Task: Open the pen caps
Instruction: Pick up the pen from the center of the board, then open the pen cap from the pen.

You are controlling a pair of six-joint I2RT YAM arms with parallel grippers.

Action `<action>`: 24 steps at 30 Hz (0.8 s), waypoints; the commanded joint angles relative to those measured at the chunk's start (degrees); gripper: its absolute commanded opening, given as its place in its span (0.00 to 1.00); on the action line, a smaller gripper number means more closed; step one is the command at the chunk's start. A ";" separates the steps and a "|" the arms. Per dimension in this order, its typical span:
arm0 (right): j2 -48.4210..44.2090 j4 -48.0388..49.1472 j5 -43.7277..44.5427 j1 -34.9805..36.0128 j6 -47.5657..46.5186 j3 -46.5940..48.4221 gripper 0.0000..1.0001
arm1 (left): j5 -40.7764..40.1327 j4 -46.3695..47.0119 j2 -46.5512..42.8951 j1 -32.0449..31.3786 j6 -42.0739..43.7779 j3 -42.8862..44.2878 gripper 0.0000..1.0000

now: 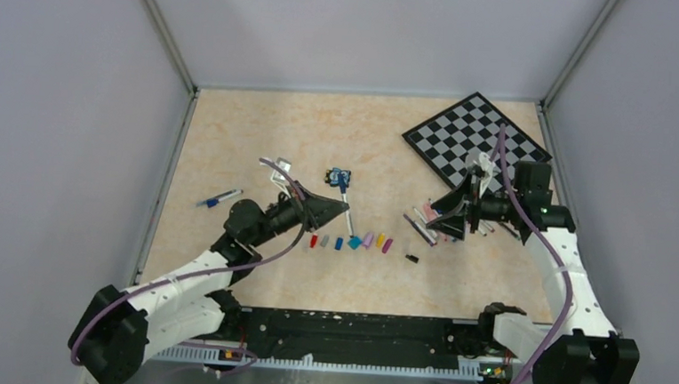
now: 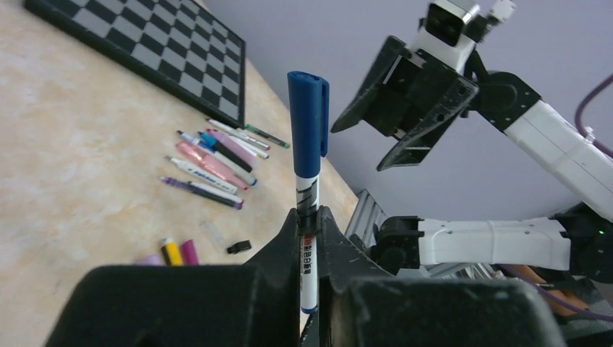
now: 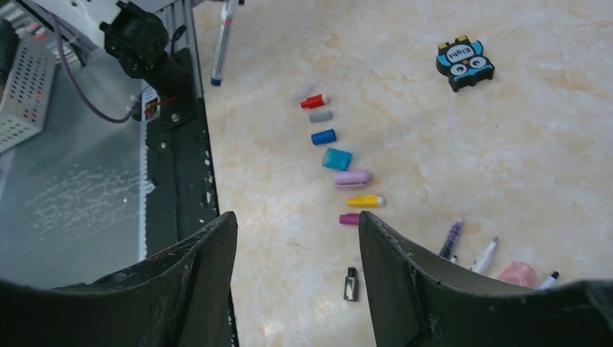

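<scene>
The left end effector [image 2: 309, 217] is pressed together on a white pen [image 2: 306, 189] and holds it above the tabletop [image 1: 260, 125]. It grips near the middle of the pen, probably to leave the blue cap [image 2: 307, 119] free for the other arm. From above, the pen's long axis runs from 12 to 6 o'clock, cap toward 12. The right end effector [image 3: 296, 238], at 3 o'clock, is spread and holds nothing. Loose caps [image 3: 337, 158] lie in a row at 6 o'clock. Other pens [image 2: 213, 163] lie near the chessboard [image 2: 144, 43].

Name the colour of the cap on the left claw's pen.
Dark blue cap, clearest in the left wrist view.
</scene>
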 commanded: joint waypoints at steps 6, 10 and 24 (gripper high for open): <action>-0.63 35.45 -5.64 5.34 37.89 -6.90 0.62 | -18.89 18.36 14.59 -17.13 5.19 7.01 0.00; -2.48 48.49 -4.52 5.48 47.91 -12.89 0.62 | -22.53 22.70 22.27 -21.77 7.53 11.47 0.00; -2.45 58.75 -2.64 7.67 56.88 -17.20 0.55 | -27.35 25.04 34.21 -28.09 11.39 21.25 0.00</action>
